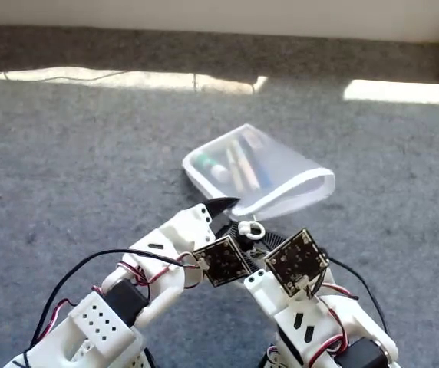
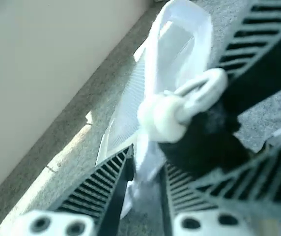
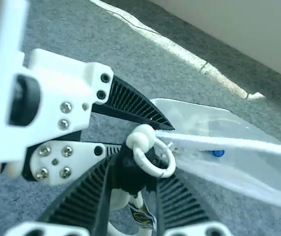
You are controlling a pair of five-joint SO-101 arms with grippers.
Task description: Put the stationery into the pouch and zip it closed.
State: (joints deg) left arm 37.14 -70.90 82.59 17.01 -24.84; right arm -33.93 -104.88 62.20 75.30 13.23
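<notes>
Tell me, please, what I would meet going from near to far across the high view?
The left arm and right arm side by side → white zipper pull → clear pouch holding the stationery → sunlit strip on the carpet → wall.

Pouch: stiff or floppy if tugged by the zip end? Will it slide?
Probably floppy: the pouch has a thin edge that crumples in the left gripper. Likely light, holding just a few pens. The carpet may drag, so it could bunch rather than slide.
</notes>
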